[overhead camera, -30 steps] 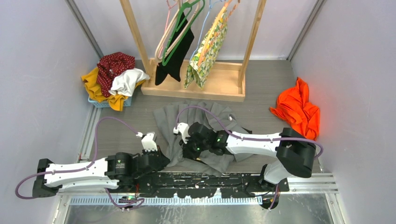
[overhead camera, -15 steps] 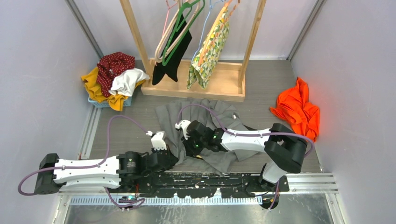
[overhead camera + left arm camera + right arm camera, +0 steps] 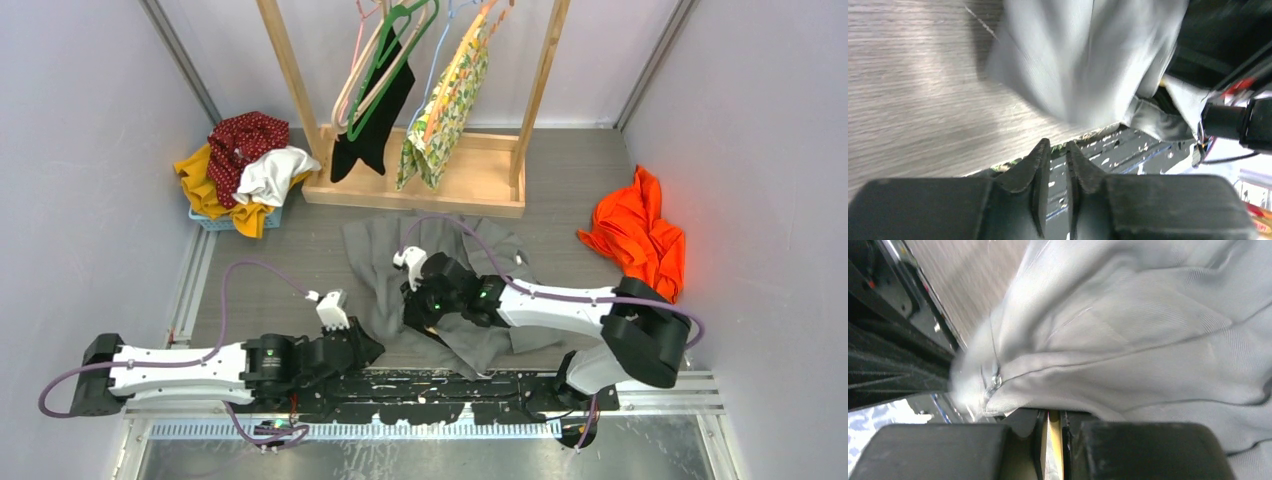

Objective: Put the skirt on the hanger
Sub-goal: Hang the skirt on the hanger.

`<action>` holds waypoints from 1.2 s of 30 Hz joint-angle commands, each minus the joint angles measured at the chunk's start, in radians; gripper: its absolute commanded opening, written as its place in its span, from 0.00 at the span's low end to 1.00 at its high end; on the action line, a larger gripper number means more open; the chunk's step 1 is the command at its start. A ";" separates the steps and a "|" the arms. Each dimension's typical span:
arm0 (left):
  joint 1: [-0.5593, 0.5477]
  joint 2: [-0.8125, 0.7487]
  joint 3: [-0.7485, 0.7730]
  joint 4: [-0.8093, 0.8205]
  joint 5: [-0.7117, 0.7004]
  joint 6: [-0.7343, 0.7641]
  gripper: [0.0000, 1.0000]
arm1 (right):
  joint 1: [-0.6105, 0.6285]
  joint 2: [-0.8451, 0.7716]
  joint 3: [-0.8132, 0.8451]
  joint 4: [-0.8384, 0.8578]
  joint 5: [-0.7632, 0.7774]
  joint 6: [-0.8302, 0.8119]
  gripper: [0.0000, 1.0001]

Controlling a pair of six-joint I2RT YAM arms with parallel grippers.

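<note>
Skirt [image 3: 370, 270], grey, lies crumpled on the table [image 3: 270, 280] just in front of the wooden rack [image 3: 470, 190], between the two arms and mostly under the right one.

Right gripper [image 3: 424, 320] points down into the skirt's near part. In the right wrist view its jaws are almost together [image 3: 1050, 415], pinching a thin tan strip [image 3: 1053, 440]. This is likely a hanger piece, but it is too hidden to be sure. Skirt fabric [image 3: 1148, 330] bunches over and ahead of the fingers.

Left gripper [image 3: 372, 350] sits low at the near table edge, just beside the skirt's left edge. In the left wrist view its jaws are parted by only a slit [image 3: 1055, 147] with nothing between them. The skirt [image 3: 1073, 60] is ahead of the tips, not touching.

An orange cloth [image 3: 635, 240] lies far right. A pile of clothes [image 3: 245, 170] sits far left by the rack.
</note>
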 commanded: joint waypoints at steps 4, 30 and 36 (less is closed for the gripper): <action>-0.030 -0.234 0.111 -0.383 -0.091 -0.016 0.40 | -0.047 -0.115 -0.013 0.195 0.058 0.008 0.01; 0.650 -0.099 0.055 0.269 0.669 0.579 0.69 | -0.033 -0.342 -0.120 0.118 -0.084 0.029 0.01; 0.650 -0.187 0.038 0.251 0.797 0.620 0.67 | -0.034 -0.330 -0.114 0.107 -0.089 0.018 0.01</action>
